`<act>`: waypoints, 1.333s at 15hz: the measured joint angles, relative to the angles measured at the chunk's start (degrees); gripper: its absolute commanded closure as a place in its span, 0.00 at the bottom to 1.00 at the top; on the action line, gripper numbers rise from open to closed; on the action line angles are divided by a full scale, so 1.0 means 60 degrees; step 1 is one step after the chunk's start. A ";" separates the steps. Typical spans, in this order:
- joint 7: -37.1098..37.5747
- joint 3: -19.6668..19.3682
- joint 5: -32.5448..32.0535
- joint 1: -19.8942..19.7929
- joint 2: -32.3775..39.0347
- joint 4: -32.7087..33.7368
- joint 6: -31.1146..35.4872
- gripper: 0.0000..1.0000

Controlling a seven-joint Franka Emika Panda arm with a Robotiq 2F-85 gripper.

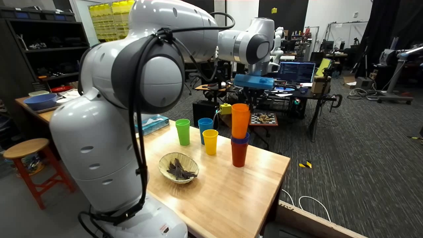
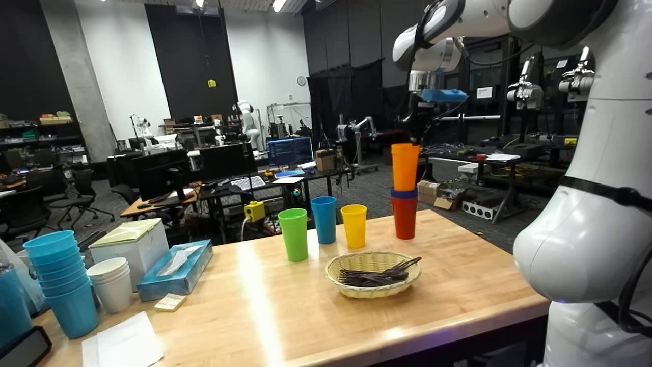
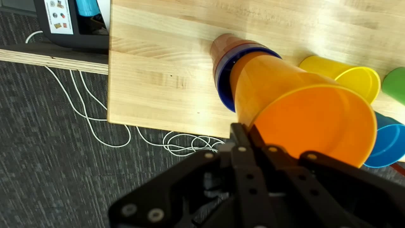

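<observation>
I have my gripper [image 3: 246,129] clamped on the rim of the tall orange plastic cup [image 2: 405,168], its base at the mouth of the dark-blue plastic cup [image 2: 404,194] nested in the red plastic cup [image 2: 405,219], so sideways drift could topple them.

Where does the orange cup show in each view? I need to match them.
In an exterior view: orange cup, just right of centre, mid-height.
In an exterior view: orange cup, right of centre, just above mid-height.
Wrist view: orange cup, right of centre, mouth towards the camera.
Shared landmark: yellow cup, left of it in both exterior views, upper right in the wrist view.
</observation>
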 measured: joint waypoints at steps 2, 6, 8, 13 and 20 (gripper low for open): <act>-0.0007 0.0000 0.0000 -0.0024 0.0038 0.0001 -0.0004 0.99; -0.0048 0.0008 0.0010 -0.0027 0.0100 0.0001 -0.0040 0.99; -0.0126 0.0026 0.0021 -0.0026 0.0175 -0.0002 -0.0047 0.99; -0.0249 0.0036 0.0022 -0.0027 0.0417 -0.0012 -0.0051 0.99; -0.0290 0.0081 0.0021 -0.0026 0.0792 -0.0026 -0.0049 0.47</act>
